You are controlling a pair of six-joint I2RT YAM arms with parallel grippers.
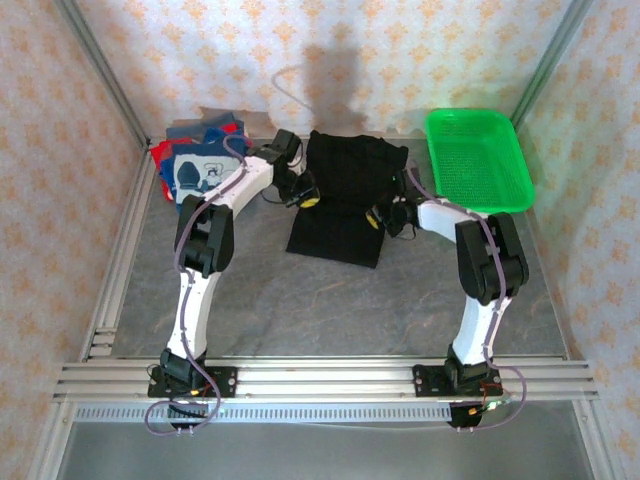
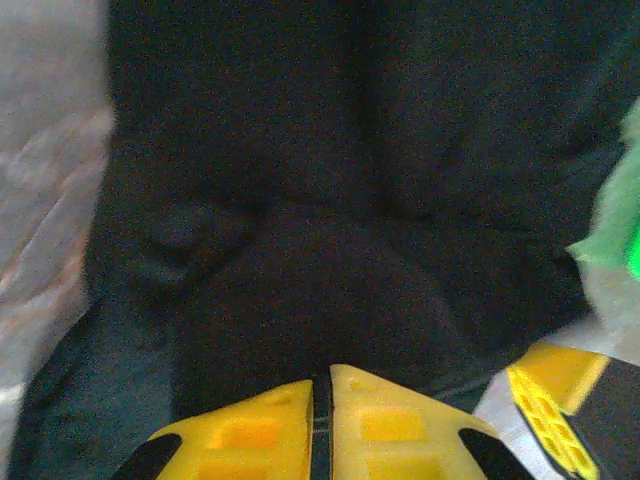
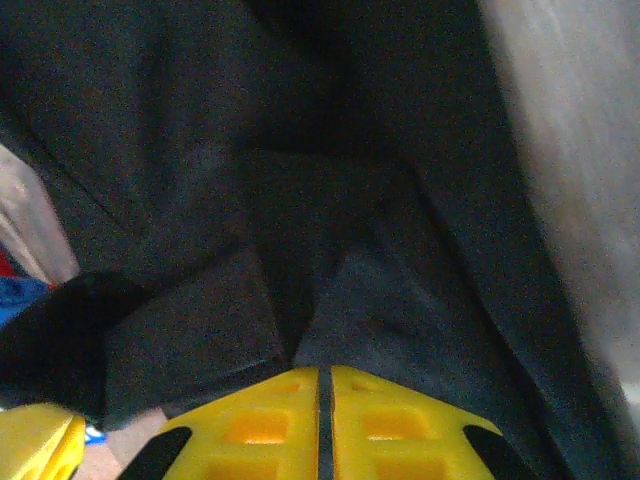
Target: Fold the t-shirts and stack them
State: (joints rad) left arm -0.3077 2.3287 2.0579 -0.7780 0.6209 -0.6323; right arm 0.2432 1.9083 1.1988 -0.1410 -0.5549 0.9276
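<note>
1. Desk [image 1: 300, 300]: grey surface, bare between my 2 arm bases and the cloth.

2. Right gripper [image 1: 380, 218]: mine, at the right edge of the black tee [image 1: 345, 195], a little nearer to me than its partner. In the right wrist view its 2 yellow fingers [image 3: 390, 425] are close together with a thin slit between them. 2 folds of black cloth run together into the tips, but it is opening and no longer holds the tee's edge.

3. Left gripper [image 1: 303, 194]: mine, at the tee's left edge, about midway along it. In the left wrist view the fingers [image 2: 250, 435] are likewise close together. A mound of black cloth rises right at their tips, but it is opening and has let go of the tee there, as far as the blur lets me judge.

4. Black tee: middle of the desk, loose between my 2 grippers. It lies mostly flat as 1 long dark shape, with its near hem slightly askew and its far end toward the back wall [image 1: 330, 60]. It is apart from the basket [image 1: 478, 160].

5. Pile, far left corner: the navy tee [image 1: 197, 172] lies uppermost with its white print showing. The red tee [image 1: 160, 155] peeks out at the pile's left edge. More blue and red cloth lies behind them. My left arm [image 1: 235, 190] crosses above the pile.

6. Basket: green mesh, far right, close against the right wall.
</note>
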